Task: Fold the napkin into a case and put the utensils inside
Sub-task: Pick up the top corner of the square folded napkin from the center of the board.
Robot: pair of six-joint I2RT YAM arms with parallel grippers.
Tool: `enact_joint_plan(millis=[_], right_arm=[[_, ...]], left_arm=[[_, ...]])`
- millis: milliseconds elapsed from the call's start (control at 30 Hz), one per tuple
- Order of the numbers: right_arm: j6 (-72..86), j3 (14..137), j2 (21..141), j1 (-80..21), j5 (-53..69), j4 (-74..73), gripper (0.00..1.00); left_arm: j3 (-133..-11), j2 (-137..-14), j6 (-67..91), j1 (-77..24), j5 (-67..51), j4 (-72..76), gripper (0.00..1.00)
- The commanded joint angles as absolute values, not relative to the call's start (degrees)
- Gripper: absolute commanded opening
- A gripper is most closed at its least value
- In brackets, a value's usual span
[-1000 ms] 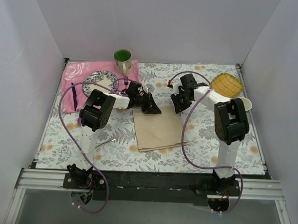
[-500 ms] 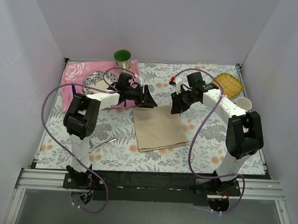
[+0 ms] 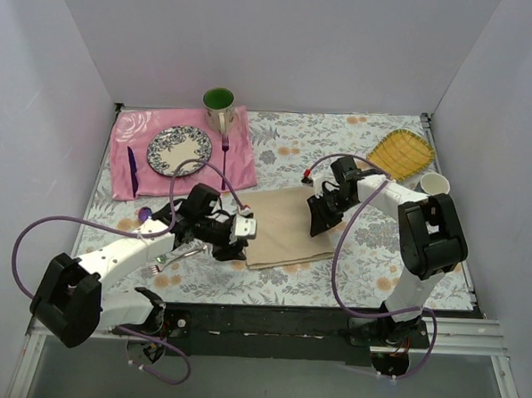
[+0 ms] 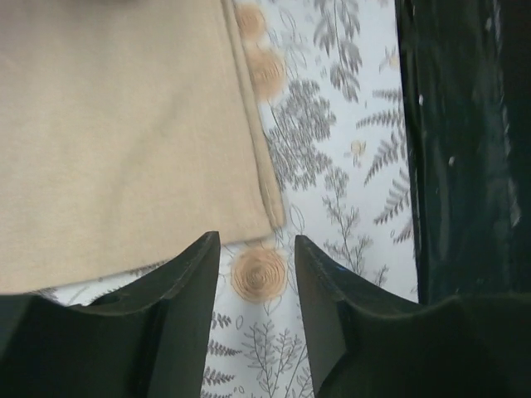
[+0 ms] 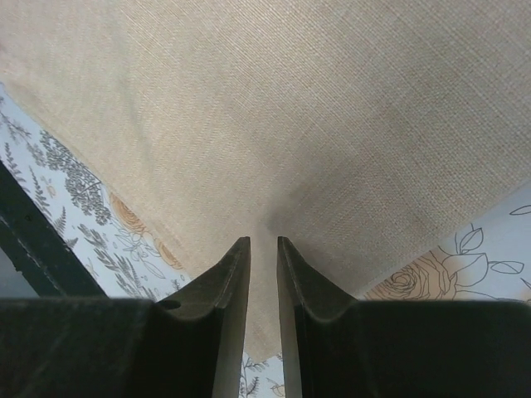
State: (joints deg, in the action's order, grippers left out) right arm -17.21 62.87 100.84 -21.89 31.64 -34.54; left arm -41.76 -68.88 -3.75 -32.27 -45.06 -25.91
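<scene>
Over the napkin (image 3: pixel 284 231), wrist views show left end effector (image 4: pixel 255 242) open, empty, right end effector (image 5: pixel 263 241) slit-narrow, grip unclear

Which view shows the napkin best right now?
Top external: the napkin shows almost whole, with its outline clear. Only the left end effector and right end effector cover bits of its sides. Left wrist shows one corner with layered edges. Right wrist shows a close patch of weave and one corner.
</scene>
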Motion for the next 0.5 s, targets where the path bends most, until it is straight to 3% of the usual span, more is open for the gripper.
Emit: enact_joint_plan(millis=[0,200,467], right_arm=[[-20.74,62.84,102.13,-22.15,30.5,-34.37,0.27],[-19.34,66.0,100.28,-22.06,33.83,-36.21,0.27],[-18.28,70.92,100.46,-22.06,36.12,-37.88,0.28]], left_arm=[[-38.41,-68.9,-18.46,-35.41,-38.16,-24.09,0.38],[-35.51,-72.51,-20.21,-40.07,-34.98,-18.11,0.27],[-34.28,-74.27,-24.61,-42.45,-32.96,-16.17,0.29]])
